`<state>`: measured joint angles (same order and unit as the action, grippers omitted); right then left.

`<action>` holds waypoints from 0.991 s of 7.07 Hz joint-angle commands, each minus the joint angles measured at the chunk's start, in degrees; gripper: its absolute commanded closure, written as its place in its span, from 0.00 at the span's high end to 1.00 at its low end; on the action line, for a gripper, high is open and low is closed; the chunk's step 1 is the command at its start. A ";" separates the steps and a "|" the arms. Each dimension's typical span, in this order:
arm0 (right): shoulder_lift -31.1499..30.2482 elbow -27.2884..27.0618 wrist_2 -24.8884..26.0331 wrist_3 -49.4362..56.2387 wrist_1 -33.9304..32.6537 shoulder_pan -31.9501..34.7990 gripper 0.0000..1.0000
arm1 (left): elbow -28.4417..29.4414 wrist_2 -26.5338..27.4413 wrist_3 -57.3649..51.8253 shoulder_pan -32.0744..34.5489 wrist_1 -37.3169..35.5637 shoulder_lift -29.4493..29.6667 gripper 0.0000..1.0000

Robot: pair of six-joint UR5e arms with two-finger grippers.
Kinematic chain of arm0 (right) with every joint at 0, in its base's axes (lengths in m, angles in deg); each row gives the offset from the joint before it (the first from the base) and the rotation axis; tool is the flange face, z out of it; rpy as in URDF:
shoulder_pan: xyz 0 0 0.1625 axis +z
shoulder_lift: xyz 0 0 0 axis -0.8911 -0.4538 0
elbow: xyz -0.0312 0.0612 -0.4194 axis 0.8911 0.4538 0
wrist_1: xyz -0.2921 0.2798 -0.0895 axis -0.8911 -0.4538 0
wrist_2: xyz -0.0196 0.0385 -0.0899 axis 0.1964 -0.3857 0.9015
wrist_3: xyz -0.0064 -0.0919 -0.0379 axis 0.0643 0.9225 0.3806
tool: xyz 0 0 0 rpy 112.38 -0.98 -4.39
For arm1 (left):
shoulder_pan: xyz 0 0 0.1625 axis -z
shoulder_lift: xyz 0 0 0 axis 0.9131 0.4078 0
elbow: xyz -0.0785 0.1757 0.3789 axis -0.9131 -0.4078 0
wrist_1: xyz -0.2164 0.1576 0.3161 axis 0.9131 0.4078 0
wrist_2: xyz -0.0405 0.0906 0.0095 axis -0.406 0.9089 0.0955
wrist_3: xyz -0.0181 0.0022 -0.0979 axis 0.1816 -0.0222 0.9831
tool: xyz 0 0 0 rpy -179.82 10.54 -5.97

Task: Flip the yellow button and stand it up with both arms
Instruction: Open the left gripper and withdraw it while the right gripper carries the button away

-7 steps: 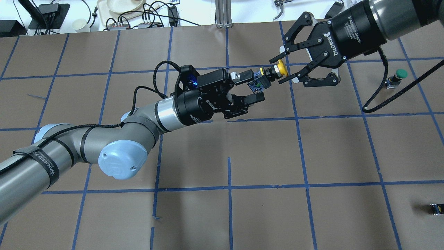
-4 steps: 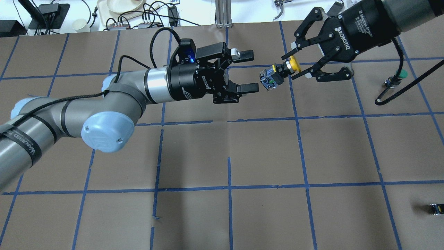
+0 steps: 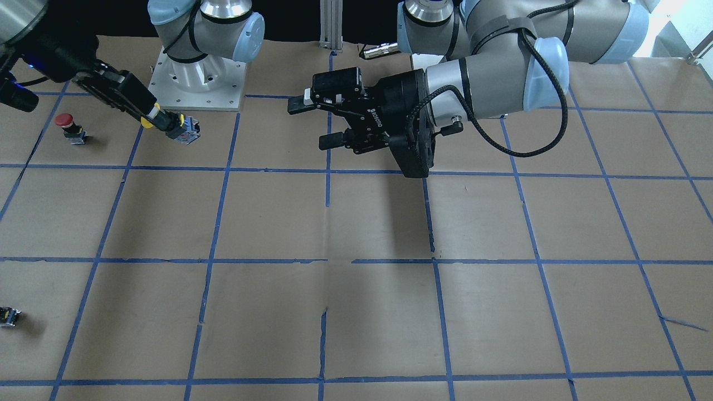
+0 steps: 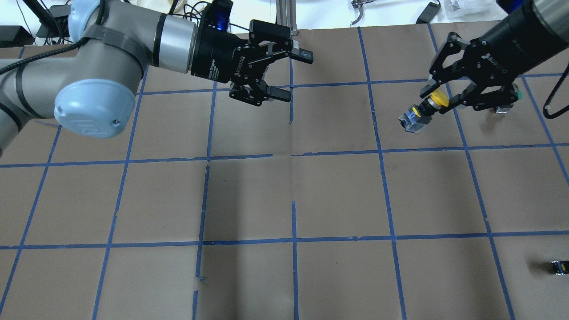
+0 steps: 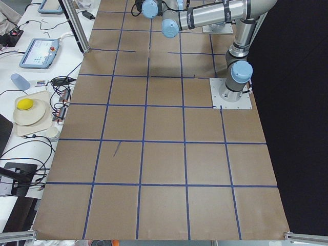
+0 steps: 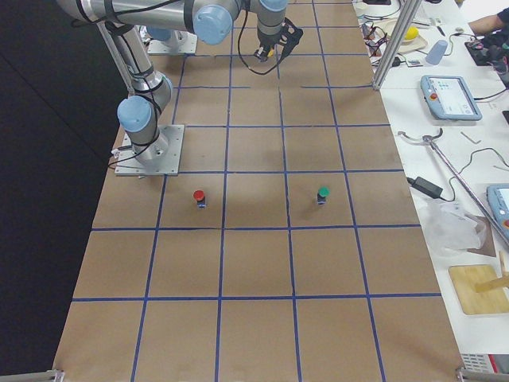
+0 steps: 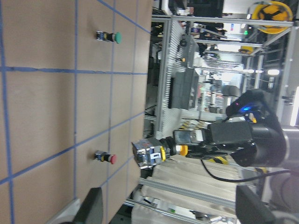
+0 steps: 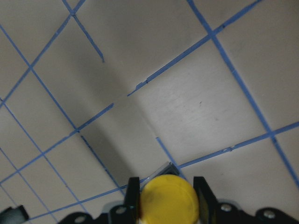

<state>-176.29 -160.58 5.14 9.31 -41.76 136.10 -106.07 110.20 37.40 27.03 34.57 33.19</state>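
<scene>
The yellow button [image 4: 421,114] hangs tilted above the table at the far right, with its grey base block pointing down and toward the table's middle. My right gripper [image 4: 440,99] is shut on its yellow cap. The button also shows in the front view [image 3: 171,126], the left wrist view [image 7: 158,153], and as the cap between the fingers in the right wrist view [image 8: 168,199]. My left gripper [image 4: 294,75] is open and empty, far to the left of the button near the table's back edge; it also shows in the front view [image 3: 309,123].
A red-capped button [image 3: 67,123] stands on the table near my right arm's base. A green-capped button [image 6: 322,193] stands just beyond my right gripper. The red-capped button's base shows at the near right edge.
My left gripper let go of the button's base, opened and drew back to the left and rear. My right gripper shut on the cap and carried the button to the right.
</scene>
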 commanded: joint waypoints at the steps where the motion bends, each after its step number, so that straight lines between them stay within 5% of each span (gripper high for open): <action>1: -0.56 -0.35 9.89 21.07 -1.48 -1.19 0.21 | 6.15 18.51 1.79 0.55 6.13 -0.55 1.00; 4: -1.00 -7.27 10.63 38.69 -8.33 -8.38 0.22 | 7.76 48.56 1.62 0.55 12.41 -4.41 1.00; 6: -0.65 -8.34 14.11 41.11 -9.75 -12.51 0.21 | 7.14 60.47 0.83 0.55 11.72 -4.60 1.00; 7: -0.39 -10.35 17.88 36.92 -11.06 -17.32 0.21 | 6.96 60.87 0.13 0.55 11.54 -4.68 1.00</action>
<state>-176.97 -169.14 19.25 48.96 -51.56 123.37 -98.75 168.03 38.21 27.58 46.38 28.56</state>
